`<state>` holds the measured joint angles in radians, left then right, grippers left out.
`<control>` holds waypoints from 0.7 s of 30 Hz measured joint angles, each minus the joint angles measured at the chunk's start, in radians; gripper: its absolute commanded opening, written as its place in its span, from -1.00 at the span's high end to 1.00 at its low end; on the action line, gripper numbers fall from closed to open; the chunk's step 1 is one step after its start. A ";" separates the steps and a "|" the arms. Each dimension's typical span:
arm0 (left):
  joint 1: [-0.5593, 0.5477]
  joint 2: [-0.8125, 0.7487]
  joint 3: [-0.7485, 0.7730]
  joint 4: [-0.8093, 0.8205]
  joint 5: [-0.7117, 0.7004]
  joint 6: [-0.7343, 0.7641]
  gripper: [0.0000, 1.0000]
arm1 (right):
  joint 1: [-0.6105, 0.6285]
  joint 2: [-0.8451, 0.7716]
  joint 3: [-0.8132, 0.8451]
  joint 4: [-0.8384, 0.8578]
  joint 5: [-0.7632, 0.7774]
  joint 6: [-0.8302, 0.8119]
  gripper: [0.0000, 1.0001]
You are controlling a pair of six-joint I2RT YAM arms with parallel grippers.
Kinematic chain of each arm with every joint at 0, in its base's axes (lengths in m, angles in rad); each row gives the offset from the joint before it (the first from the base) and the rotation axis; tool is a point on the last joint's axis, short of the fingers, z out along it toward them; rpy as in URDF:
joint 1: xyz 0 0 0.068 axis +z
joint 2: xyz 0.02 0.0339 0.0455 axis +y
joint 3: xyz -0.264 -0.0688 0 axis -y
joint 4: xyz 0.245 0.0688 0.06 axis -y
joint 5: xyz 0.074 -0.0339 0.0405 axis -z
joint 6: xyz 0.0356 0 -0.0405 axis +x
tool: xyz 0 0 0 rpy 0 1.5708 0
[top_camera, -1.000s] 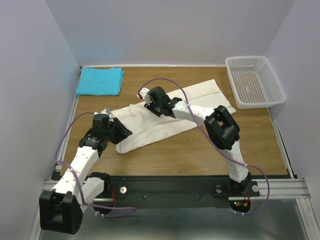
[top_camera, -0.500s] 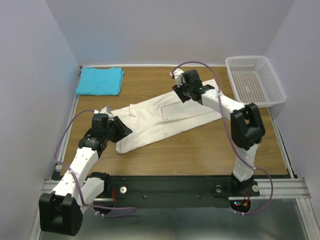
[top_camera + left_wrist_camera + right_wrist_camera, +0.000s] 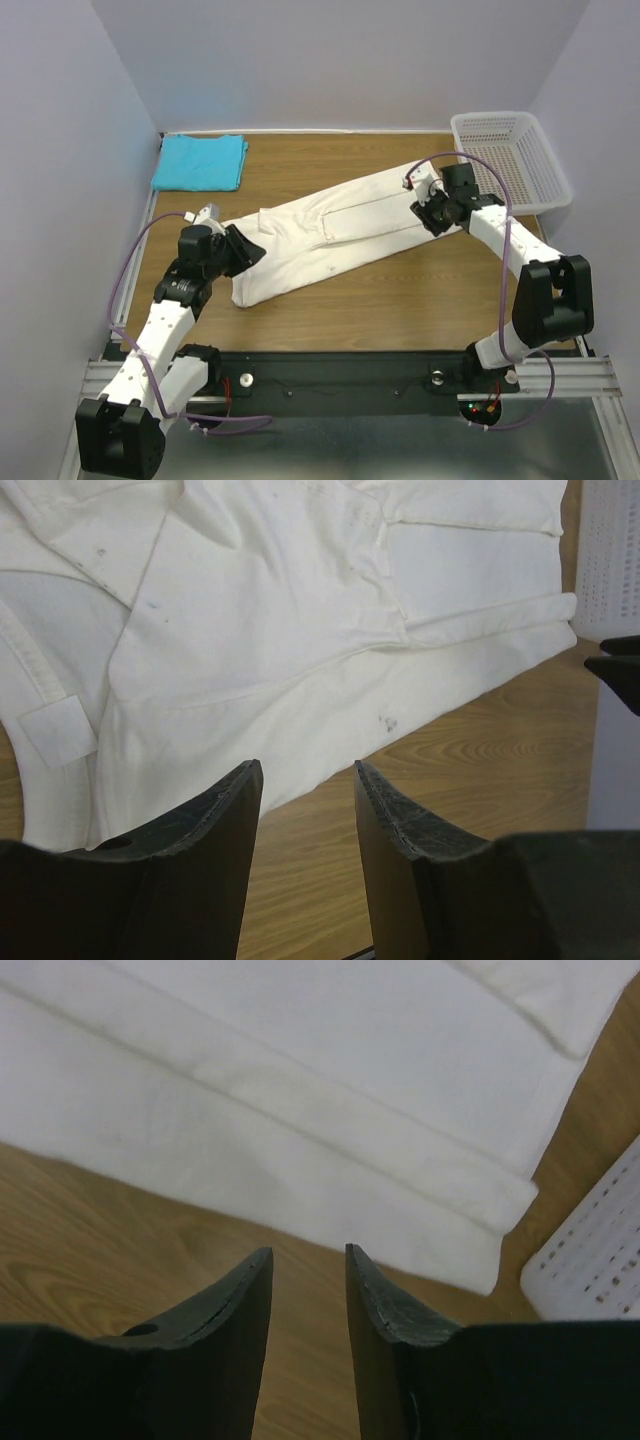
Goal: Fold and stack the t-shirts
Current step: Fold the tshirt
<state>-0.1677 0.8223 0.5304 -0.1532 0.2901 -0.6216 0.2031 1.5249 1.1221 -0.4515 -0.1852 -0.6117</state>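
The cream-white t-shirt point(image 3: 330, 235) lies folded into a long band, slanting across the wooden table from near left to far right. The turquoise t-shirt point(image 3: 200, 162) sits folded in the far left corner. My left gripper point(image 3: 245, 251) hovers at the cream shirt's near-left end. In the left wrist view the left gripper point(image 3: 305, 775) is open and empty, over the cream shirt's near edge. My right gripper point(image 3: 428, 210) is at the shirt's right end. Seen from the right wrist, the right gripper point(image 3: 307, 1253) is open and empty, just short of the shirt's hem point(image 3: 330, 1130).
A white mesh basket point(image 3: 512, 160) stands at the far right, close to the right arm, and its corner point(image 3: 600, 1250) shows in the right wrist view. Walls close in the table on the left, back and right. Bare wood point(image 3: 400, 290) lies in front of the cream shirt.
My right arm has swung from the cream shirt's left-middle along it to its right end by the basket. The left arm has barely shifted.
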 measured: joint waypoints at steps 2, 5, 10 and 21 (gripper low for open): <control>0.000 0.000 0.000 0.001 0.005 0.003 -0.06 | -0.035 0.002 -0.051 -0.034 0.026 -0.042 0.31; 0.000 0.000 0.000 0.007 0.015 0.006 -0.06 | -0.087 0.038 -0.061 -0.058 0.054 -0.081 0.27; 0.000 0.001 0.000 0.017 0.030 0.010 -0.06 | -0.167 0.137 -0.036 -0.055 0.118 -0.119 0.19; 0.000 0.012 -0.001 0.039 0.045 0.011 -0.06 | -0.175 0.265 0.078 -0.009 0.209 -0.174 0.23</control>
<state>-0.1677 0.8341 0.5293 -0.1146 0.3355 -0.6106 0.0277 1.7897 1.2003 -0.4606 0.0235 -0.7856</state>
